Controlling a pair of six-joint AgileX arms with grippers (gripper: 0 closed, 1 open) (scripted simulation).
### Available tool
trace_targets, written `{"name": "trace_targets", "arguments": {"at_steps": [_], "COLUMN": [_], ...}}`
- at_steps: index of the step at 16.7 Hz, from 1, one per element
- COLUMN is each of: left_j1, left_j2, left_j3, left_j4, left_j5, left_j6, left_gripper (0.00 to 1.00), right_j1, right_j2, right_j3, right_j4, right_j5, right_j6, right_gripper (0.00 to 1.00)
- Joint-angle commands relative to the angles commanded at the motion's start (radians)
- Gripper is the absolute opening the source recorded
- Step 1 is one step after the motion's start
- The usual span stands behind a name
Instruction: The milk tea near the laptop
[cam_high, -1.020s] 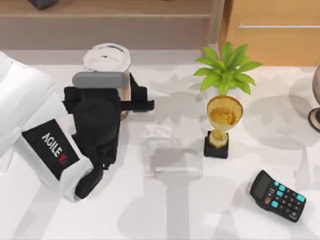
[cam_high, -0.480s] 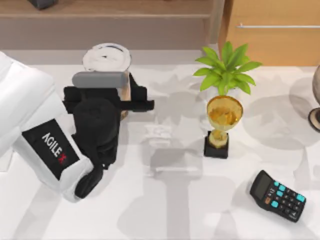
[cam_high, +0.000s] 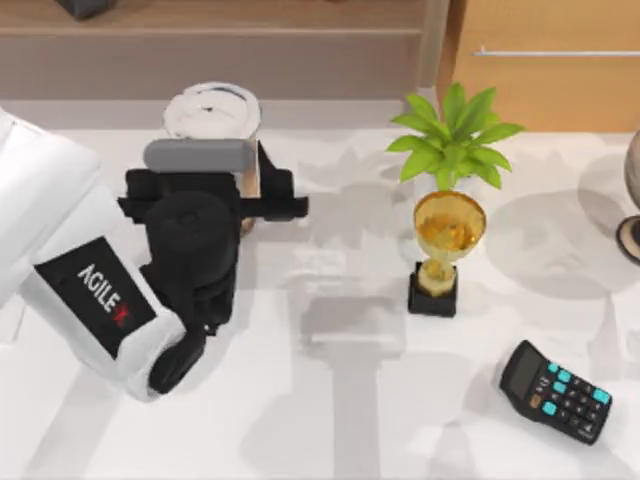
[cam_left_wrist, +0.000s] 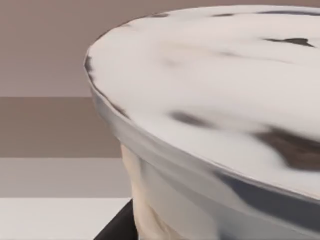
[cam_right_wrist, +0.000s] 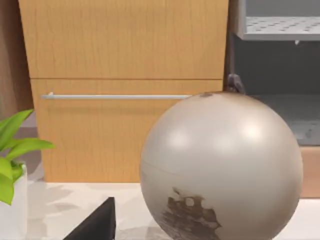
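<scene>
Left gripper at table's back-left.

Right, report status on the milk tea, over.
Left pincer at the tall clear plastic milk tea cup with white lid, far left of table. Gold trophy on black base stands to its right, apart.

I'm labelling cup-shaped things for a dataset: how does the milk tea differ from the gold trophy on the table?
The milk tea has a flat white lid; the gold trophy is open-topped and shiny.
The milk tea has the left tool at its side; the trophy stands free, beside the potted plant.
The trophy sits on a black base; the milk tea's bottom is hidden by the arm.
Both stand upright, round-mouthed.
</scene>
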Motion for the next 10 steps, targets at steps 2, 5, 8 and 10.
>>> {"name": "trace_targets", "arguments": {"at_steps": [2, 5, 8, 10], "left_j1": [0.000, 0.000, 0.001, 0.010], "left_j2": [-0.012, -0.018, -0.023, -0.056], "left_j3": [0.000, 0.000, 0.009, 0.024], "left_j4": [-0.010, -0.017, -0.006, 0.014], "left_j5": [0.000, 0.000, 0.001, 0.008], "left_j6": [0.000, 0.000, 0.001, 0.002], "left_gripper": [0.00, 0.00, 0.00, 0.00], "right_j1": [0.000, 0.000, 0.000, 0.000], "right_j2": [0.000, 0.000, 0.000, 0.000], "right_j3": [0.000, 0.000, 0.000, 0.000], "right_j4": [0.000, 0.000, 0.000, 0.000], "right_j5": [0.000, 0.000, 0.000, 0.000], "right_j6": [0.000, 0.000, 0.000, 0.000], "right_gripper": [1.00, 1.00, 1.00, 1.00]}}
